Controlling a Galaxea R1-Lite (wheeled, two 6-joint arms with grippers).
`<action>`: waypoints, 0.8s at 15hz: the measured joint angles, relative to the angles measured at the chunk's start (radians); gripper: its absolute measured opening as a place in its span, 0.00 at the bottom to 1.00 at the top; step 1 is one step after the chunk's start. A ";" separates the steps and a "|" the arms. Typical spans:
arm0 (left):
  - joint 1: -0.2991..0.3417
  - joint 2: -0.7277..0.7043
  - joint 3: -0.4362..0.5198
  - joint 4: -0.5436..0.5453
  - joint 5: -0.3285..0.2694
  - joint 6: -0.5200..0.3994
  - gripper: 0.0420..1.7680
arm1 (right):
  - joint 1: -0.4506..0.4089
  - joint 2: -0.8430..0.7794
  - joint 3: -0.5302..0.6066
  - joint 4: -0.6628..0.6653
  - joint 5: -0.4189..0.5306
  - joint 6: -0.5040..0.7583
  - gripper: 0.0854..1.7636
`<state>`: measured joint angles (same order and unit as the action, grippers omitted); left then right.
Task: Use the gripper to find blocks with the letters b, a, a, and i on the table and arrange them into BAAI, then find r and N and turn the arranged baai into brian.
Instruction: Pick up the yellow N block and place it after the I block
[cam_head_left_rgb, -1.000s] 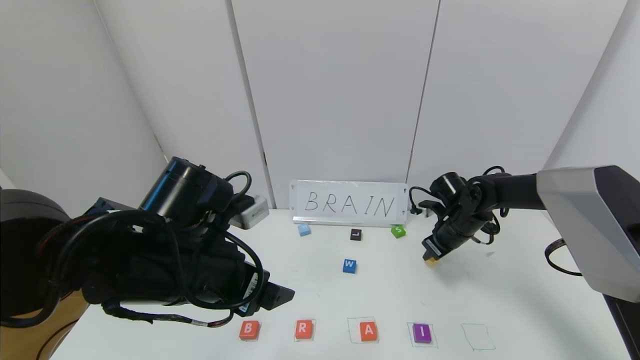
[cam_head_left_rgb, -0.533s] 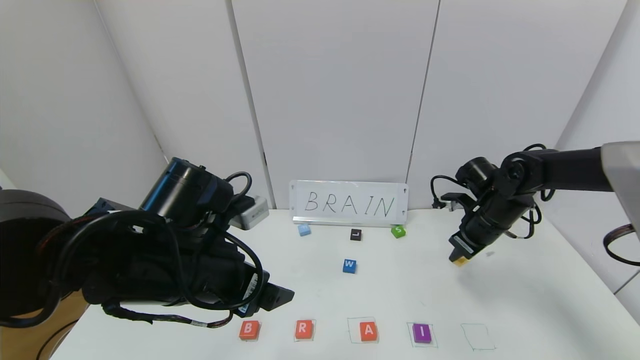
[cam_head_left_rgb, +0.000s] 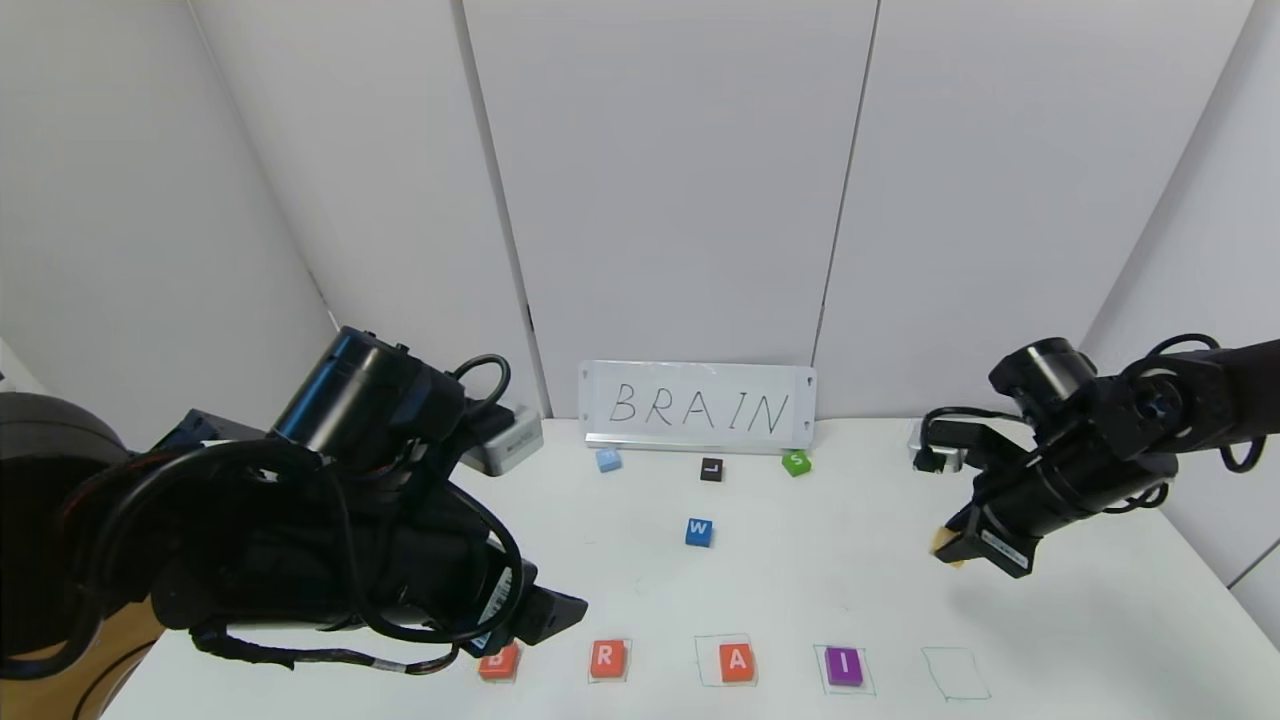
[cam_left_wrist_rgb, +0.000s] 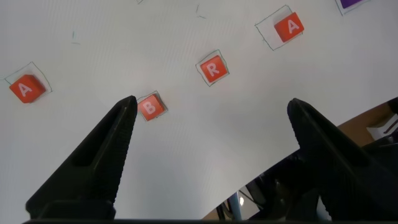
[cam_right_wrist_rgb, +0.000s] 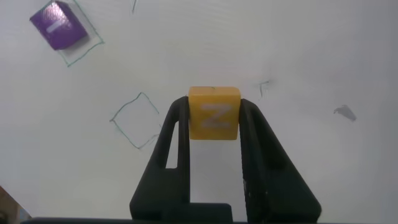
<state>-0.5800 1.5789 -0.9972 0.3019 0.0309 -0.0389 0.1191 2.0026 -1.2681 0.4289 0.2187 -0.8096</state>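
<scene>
Jaws of the right gripper (cam_head_left_rgb: 950, 545) clamp N (cam_head_left_rgb: 941, 541) above the worktop (cam_head_left_rgb: 1080, 640); its arm reaches in from the right, tilted down. Left gripper (cam_left_wrist_rgb: 208, 134) jaws stand apart, B (cam_left_wrist_rgb: 151, 107) beside one finger, r (cam_left_wrist_rgb: 212, 68) beyond, two A's flanking. Right wrist: N (cam_right_wrist_rgb: 214, 112) sits between the jaws, the I (cam_right_wrist_rgb: 59, 24) well beyond.

The left gripper (cam_left_wrist_rgb: 208, 109) hangs above the white worktop (cam_left_wrist_rgb: 186, 143), jaws spread wide; the B block (cam_left_wrist_rgb: 150, 107) lies just beside one jaw tip; R (cam_left_wrist_rgb: 212, 68) sits near B, an A (cam_left_wrist_rgb: 289, 27) beyond R; another A (cam_left_wrist_rgb: 24, 89) lies on B's other side.
</scene>
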 joint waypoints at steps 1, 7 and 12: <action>-0.003 -0.004 0.006 -0.002 0.000 0.006 0.97 | -0.011 -0.013 0.024 -0.001 0.002 -0.075 0.27; -0.015 -0.008 0.016 0.000 0.000 0.007 0.97 | -0.080 -0.024 0.128 0.019 0.008 -0.454 0.27; -0.016 -0.008 0.027 -0.004 0.000 0.031 0.97 | -0.074 -0.006 0.179 0.004 0.040 -0.487 0.27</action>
<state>-0.5964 1.5711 -0.9706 0.2981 0.0304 -0.0081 0.0455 1.9968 -1.0891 0.4332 0.2583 -1.2964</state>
